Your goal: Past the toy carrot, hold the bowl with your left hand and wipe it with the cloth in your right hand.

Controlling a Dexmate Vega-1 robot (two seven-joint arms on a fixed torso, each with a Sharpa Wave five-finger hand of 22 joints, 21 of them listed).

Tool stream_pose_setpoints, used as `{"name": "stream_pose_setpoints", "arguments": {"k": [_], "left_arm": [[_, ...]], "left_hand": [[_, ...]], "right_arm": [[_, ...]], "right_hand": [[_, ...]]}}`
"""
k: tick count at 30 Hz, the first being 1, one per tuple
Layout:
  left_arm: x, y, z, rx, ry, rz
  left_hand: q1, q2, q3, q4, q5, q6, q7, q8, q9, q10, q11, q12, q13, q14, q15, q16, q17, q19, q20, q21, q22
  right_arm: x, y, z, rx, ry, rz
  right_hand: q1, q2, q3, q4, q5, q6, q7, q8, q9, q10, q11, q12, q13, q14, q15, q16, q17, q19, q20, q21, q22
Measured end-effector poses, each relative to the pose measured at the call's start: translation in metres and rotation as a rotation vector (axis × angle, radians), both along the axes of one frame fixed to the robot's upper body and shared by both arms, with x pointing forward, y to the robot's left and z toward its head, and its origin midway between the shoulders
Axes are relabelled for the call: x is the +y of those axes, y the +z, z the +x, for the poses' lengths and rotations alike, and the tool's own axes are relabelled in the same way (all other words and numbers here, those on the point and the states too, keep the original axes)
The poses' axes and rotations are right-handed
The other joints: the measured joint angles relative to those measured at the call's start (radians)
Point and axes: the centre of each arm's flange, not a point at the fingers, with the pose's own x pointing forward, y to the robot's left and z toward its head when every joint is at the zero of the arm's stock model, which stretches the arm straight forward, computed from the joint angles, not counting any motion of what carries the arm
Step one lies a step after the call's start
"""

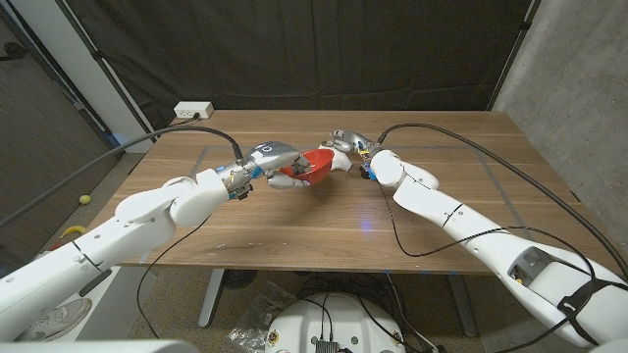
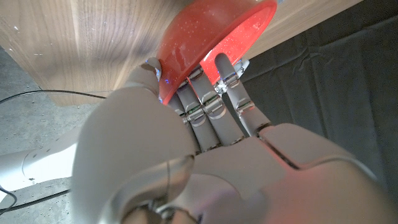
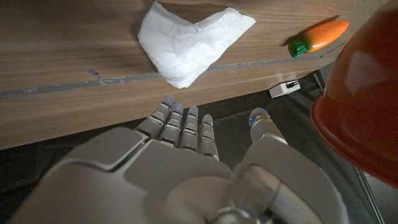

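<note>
My left hand (image 1: 273, 157) grips the red bowl (image 1: 316, 165) near the middle of the table and holds it tilted. In the left wrist view the thumb and fingers (image 2: 211, 106) clamp the rim of the bowl (image 2: 211, 31). My right hand (image 1: 345, 140) hovers just behind the bowl and holds nothing. In the right wrist view its fingers (image 3: 183, 127) reach toward a crumpled white cloth (image 3: 189, 37) lying on the wood, without touching it. The orange toy carrot (image 3: 318, 35) with a green end lies beyond the cloth, next to the bowl (image 3: 367, 93).
The wooden table (image 1: 294, 226) has bare wood in front of both arms. A white power strip (image 1: 193, 110) sits at its back left corner. Black cables (image 1: 471, 147) loop over the right side. A dark curtain hangs behind.
</note>
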Motion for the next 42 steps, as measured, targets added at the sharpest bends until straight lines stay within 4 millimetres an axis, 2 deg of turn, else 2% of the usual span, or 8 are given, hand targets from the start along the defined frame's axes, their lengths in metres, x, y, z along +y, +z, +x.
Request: {"name": "stream_pose_setpoints", "arguments": {"k": [5, 6, 8, 12, 20, 23, 29, 42], "left_arm": [[0.0, 0.003, -0.004, 0.001, -0.002, 0.011], [0.0, 0.001, -0.002, 0.036, 0.002, 0.016], [0.0, 0.001, -0.004, 0.033, 0.001, 0.019], [0.0, -0.001, -0.004, 0.067, 0.004, 0.029], [0.0, -0.002, -0.006, 0.083, 0.005, 0.038], [0.0, -0.002, -0.007, 0.082, 0.006, 0.04], [0.001, -0.002, -0.008, 0.086, 0.006, 0.044], [0.002, -0.001, -0.008, 0.087, 0.009, 0.044]], "left_hand": [[0.0, 0.0, 0.0, 0.0, 0.008, 0.0, 0.0, 0.0, 0.002, 0.0, 0.0, 0.0, 0.008, 0.0, 0.0, 0.0, 0.008, 0.0, 0.0, 0.008, 0.0], [0.0, 0.0, 0.0, 0.0, 0.008, 0.0, 0.0, 0.0, 0.003, 0.0, 0.0, 0.0, 0.009, 0.0, 0.0, 0.0, 0.012, 0.0, 0.0, 0.008, 0.0], [0.0, 0.0, 0.0, 0.0, 0.008, -0.003, 0.003, 0.0, 0.004, 0.0, 0.0, 0.0, 0.014, 0.0, 0.0, 0.0, 0.013, 0.0, 0.0, 0.008, 0.0], [0.0, 0.0, 0.0, 0.0, 0.014, -0.003, 0.004, 0.0, 0.005, -0.002, 0.002, 0.004, 0.018, 0.0, 0.0, -0.001, 0.019, 0.0, 0.0, 0.008, 0.0], [0.0, 0.0, -0.003, 0.005, 0.021, -0.004, 0.004, 0.007, 0.01, -0.002, 0.002, 0.004, 0.032, 0.0, 0.0, -0.001, 0.031, -0.008, 0.0, 0.015, 0.0], [0.0, 0.0, -0.002, 0.006, 0.022, -0.005, 0.005, 0.007, 0.01, -0.007, 0.0, 0.004, 0.037, 0.0, 0.0, -0.003, 0.036, -0.008, 0.0, 0.015, 0.0], [0.0, 0.0, -0.005, 0.009, 0.022, -0.005, 0.006, 0.007, 0.012, -0.009, 0.002, 0.004, 0.043, 0.0, 0.0, -0.002, 0.042, -0.008, 0.0, 0.022, 0.0], [0.0, 0.0, -0.006, 0.011, 0.032, -0.007, 0.007, 0.007, 0.015, -0.011, 0.003, 0.004, 0.047, -0.002, 0.002, -0.002, 0.056, -0.013, -0.005, 0.023, 0.0]], "right_arm": [[-0.001, 0.002, 0.002, -0.03, -0.045, -0.053], [0.013, 0.002, 0.002, -0.035, -0.038, -0.079], [0.01, 0.003, 0.003, -0.05, -0.064, -0.097], [0.028, 0.004, 0.005, -0.082, -0.095, -0.166], [0.039, 0.005, 0.008, -0.121, -0.184, -0.271], [0.034, 0.006, 0.01, -0.123, -0.218, -0.292], [0.046, 0.005, 0.013, -0.123, -0.285, -0.394], [0.063, 0.001, 0.021, -0.105, -0.423, -0.596]], "right_hand": [[0.014, -0.006, -0.009, -0.002, 0.007, 0.006, 0.005, 0.005, 0.0, 0.012, 0.0, 0.004, 0.0, 0.035, -0.015, 0.008, 0.001, 0.031, -0.003, 0.015, 0.003], [0.014, -0.006, -0.009, -0.002, 0.007, 0.009, 0.002, 0.005, 0.0, 0.014, -0.002, 0.004, 0.0, 0.035, -0.015, 0.008, 0.001, 0.031, -0.003, 0.015, 0.003], [0.014, -0.006, -0.009, -0.002, 0.007, 0.015, 0.007, 0.005, 0.0, 0.015, -0.003, 0.004, 0.0, 0.035, -0.015, 0.008, 0.001, 0.031, -0.003, 0.015, 0.003], [0.019, -0.012, -0.015, -0.001, 0.007, 0.015, 0.007, 0.005, 0.0, 0.015, -0.003, 0.004, 0.0, 0.035, -0.015, 0.008, 0.001, 0.031, -0.003, 0.015, 0.003], [-0.002, -0.01, -0.045, 0.028, 0.007, 0.015, 0.007, 0.005, 0.005, 0.005, 0.007, 0.004, 0.0, 0.018, -0.016, 0.008, 0.011, 0.042, -0.014, 0.023, 0.007], [-0.019, -0.015, -0.056, 0.039, 0.007, 0.015, 0.007, 0.005, 0.005, 0.0, 0.011, 0.0, 0.0, 0.015, -0.013, 0.008, 0.015, 0.045, -0.017, 0.025, 0.007], [-0.042, -0.03, -0.07, 0.054, 0.007, 0.012, 0.005, 0.005, 0.005, -0.007, 0.011, 0.0, 0.0, 0.016, -0.014, 0.008, 0.015, 0.065, -0.023, 0.039, 0.012], [-0.061, -0.049, -0.097, 0.053, 0.011, 0.009, 0.001, 0.005, 0.005, -0.036, 0.004, -0.008, 0.0, 0.018, -0.027, 0.008, 0.015, 0.068, -0.026, 0.04, 0.016]]}}
